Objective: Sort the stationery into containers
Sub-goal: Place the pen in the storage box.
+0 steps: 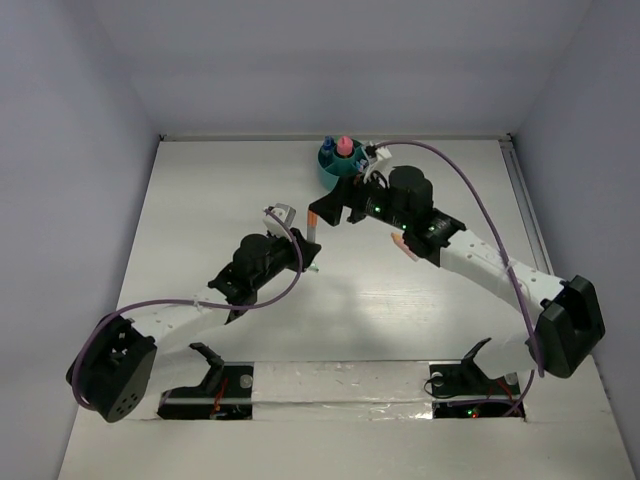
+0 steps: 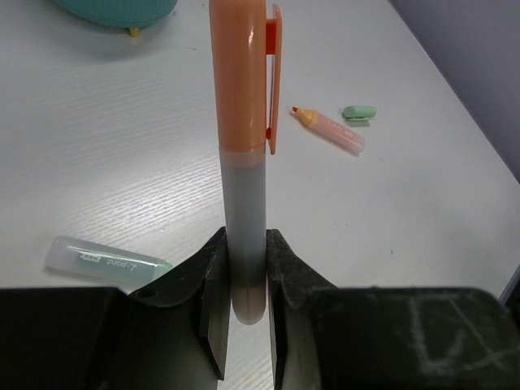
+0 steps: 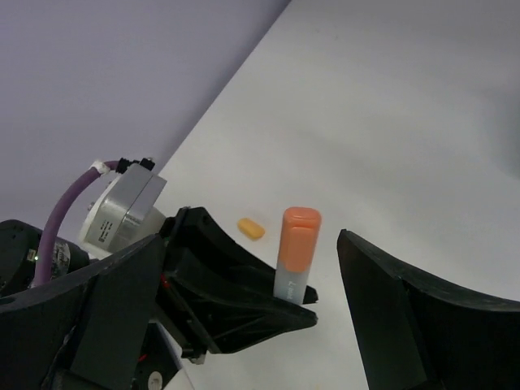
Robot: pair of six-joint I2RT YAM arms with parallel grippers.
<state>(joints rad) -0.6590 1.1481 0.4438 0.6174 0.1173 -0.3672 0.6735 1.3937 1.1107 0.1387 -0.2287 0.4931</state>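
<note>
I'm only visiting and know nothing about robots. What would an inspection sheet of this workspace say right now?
Surface: white table, no spills seen.
Job's things: teal cup at the far edge, with a pink-capped bottle in it; orange-capped highlighter held in the jaws; green-tipped clear marker, uncapped highlighter, loose green cap and small orange piece lying on the table.
Clutter: nothing seen.
Grippers: left gripper, jaws shut on the orange-capped highlighter's grey end; right gripper, jaws open on either side of it, not touching.
Cables: a purple cable along each arm, clear of the items.
Surroundings: pale walls on three sides.
</note>
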